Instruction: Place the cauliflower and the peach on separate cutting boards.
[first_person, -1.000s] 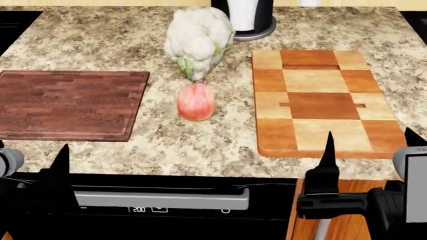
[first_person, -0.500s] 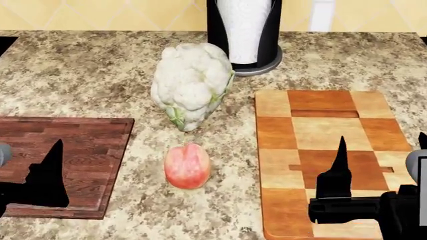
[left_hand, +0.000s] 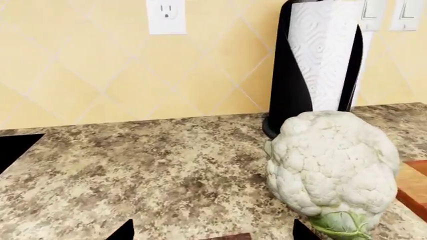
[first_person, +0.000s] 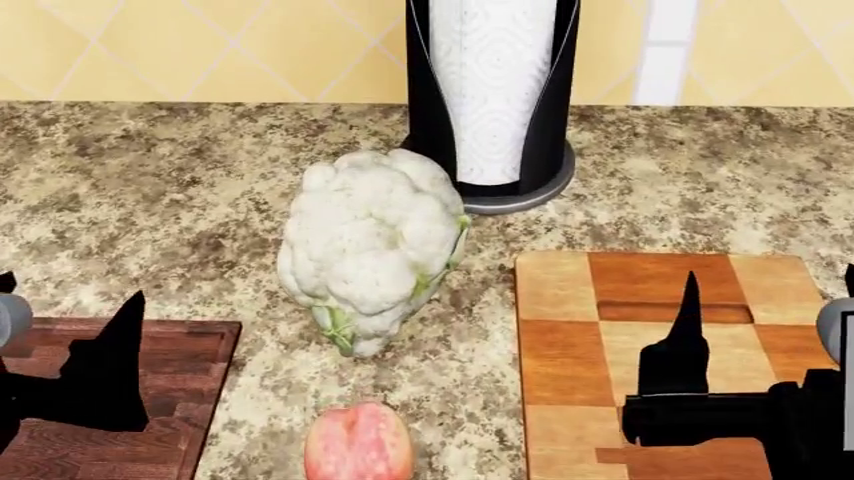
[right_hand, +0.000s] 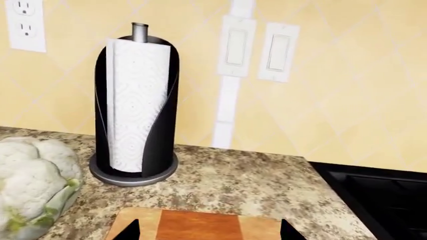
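Left gripper over the dark board, fingers spread, empty. Right gripper over the checkered board, spread, empty. Cauliflower on the counter between the boards, before the paper towel holder. Peach nearer, on the counter.
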